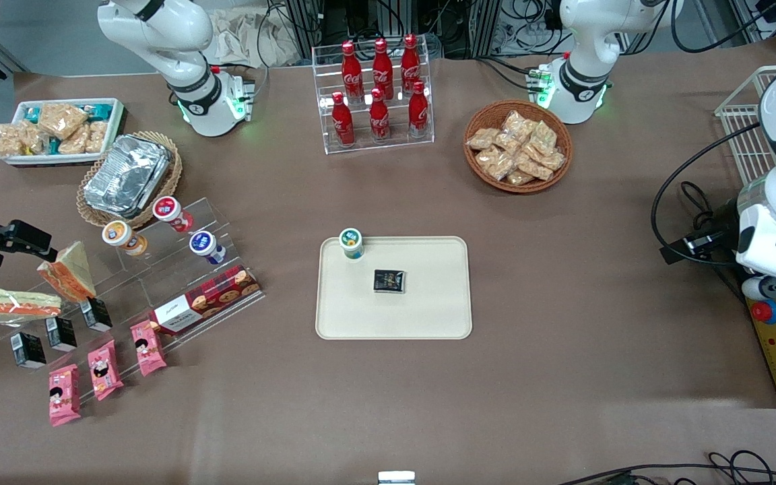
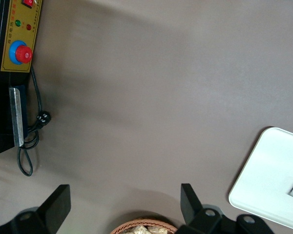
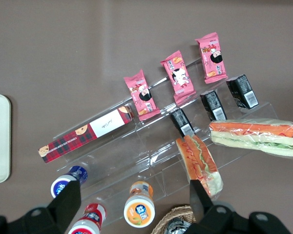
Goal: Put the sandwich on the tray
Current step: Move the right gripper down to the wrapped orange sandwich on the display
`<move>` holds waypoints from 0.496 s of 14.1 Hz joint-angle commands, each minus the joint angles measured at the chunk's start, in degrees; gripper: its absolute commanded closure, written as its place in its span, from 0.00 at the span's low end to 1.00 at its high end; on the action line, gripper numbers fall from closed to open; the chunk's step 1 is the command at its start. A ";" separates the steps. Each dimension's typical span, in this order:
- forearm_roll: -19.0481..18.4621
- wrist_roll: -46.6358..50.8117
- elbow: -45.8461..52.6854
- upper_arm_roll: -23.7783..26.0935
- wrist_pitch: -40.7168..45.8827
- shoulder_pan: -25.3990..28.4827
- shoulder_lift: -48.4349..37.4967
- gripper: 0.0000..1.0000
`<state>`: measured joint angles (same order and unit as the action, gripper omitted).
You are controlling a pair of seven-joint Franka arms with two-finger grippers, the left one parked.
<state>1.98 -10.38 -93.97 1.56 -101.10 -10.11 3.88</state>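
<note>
Sandwich (image 3: pixel 256 138) not yet taken; gripper (image 3: pixel 134 202) open above the rack (image 3: pixel 151 156).
It lies on the rack's upper step, well apart from the tray (image 1: pixel 393 288); the wrap should be pinched across its narrow width, the triangular sandwich (image 3: pixel 201 163) avoided.

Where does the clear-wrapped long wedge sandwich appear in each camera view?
Front view: the clear-wrapped long wedge sandwich lies on the clear acrylic step display at the working arm's end of the table, far from the cream-beige rectangular tray.
Right wrist view: sandwich, beside the triangular sandwich; the open hand hovers above.
Left wrist view: not in it.
Shared landmark: the tray.
</note>
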 commanded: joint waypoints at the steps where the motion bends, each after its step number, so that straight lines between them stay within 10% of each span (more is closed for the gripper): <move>1: -1.02 1.15 0.37 -0.06 1.08 0.27 -0.19 0.01; 7: -0.67 1.15 0.63 -0.06 0.73 0.09 -0.10 0.01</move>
<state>1.96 -10.30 -93.97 1.54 -101.01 -10.11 3.88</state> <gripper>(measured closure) 0.004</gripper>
